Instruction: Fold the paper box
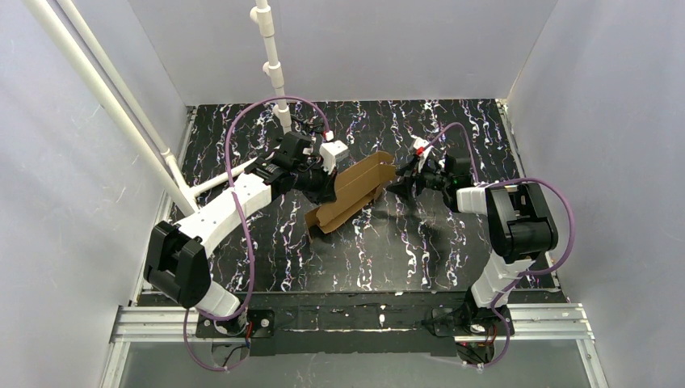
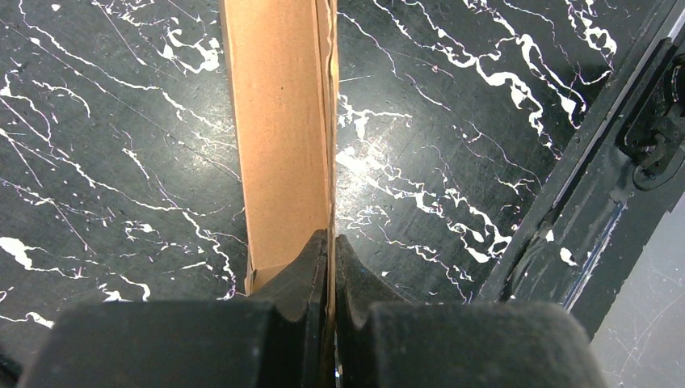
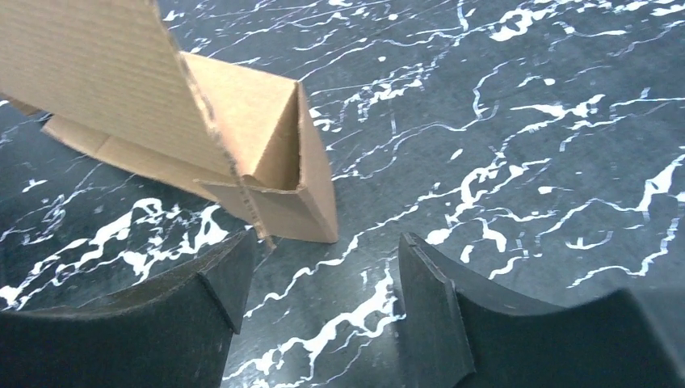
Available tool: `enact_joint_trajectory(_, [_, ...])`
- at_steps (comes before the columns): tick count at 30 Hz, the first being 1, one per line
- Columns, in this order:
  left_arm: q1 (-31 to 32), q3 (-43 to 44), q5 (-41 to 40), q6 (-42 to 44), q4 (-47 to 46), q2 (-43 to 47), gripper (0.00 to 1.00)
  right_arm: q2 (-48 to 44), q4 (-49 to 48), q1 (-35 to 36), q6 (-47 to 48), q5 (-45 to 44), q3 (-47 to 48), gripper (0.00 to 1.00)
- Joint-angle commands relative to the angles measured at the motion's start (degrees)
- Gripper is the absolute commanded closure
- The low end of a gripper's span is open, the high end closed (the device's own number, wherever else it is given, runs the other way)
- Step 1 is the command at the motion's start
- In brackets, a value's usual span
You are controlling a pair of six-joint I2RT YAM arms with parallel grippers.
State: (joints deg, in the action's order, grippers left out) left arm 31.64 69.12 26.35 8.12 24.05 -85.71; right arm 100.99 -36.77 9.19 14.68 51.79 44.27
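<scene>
Clearly the left end effector [image 2: 332, 246] pinches one thin wall of the paper box [image 1: 349, 194], half-formed on the tabletop [image 1: 404, 259]; the right end effector [image 3: 323, 303] gapes empty beside its end. Risk — unsupported flaps springing open, or cardboard tearing at the pinch if twisted.

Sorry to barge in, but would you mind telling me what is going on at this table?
Two robot arms are folding a brown paper box on the black marbled table. The left gripper is shut on a thin upright cardboard edge of the box. The right gripper is open just short of the box's other end, gripping nothing. The box is only partly formed, with one flap standing up.
</scene>
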Motion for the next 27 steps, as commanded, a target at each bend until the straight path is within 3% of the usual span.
enact_joint_trajectory(1, [0.18, 1.57, -0.62, -0.48, 1.98, 0.68, 1.0, 0.61, -6.9, 0.92, -0.83, -5.27, 0.7, 0.23])
enact_joint_trajectory(5, [0.18, 1.84, -0.68, -1.19, 1.62, 0.87, 1.0, 1.65, -5.96, 3.56, 1.62, -8.29, 1.73, 0.15])
enact_joint_trajectory(12, [-0.12, 1.65, 0.41, -2.61, 0.51, 1.4, 1.0, 5.49, -4.07, 5.83, -4.46, -10.47, 6.01, 0.17])
enact_joint_trajectory(18, [-1.25, 1.09, 3.88, -6.17, -2.36, 1.38, 1.0, 8.88, -23.52, 6.2, -18.21, -9.95, 1.52, 0.19])
enact_joint_trajectory(27, [-3.51, 0.3, 7.61, -10.71, -4.4, 1.31, 1.0, 13.86, -36.81, 8.5, -19.32, -11.19, 0.57, 0.18])
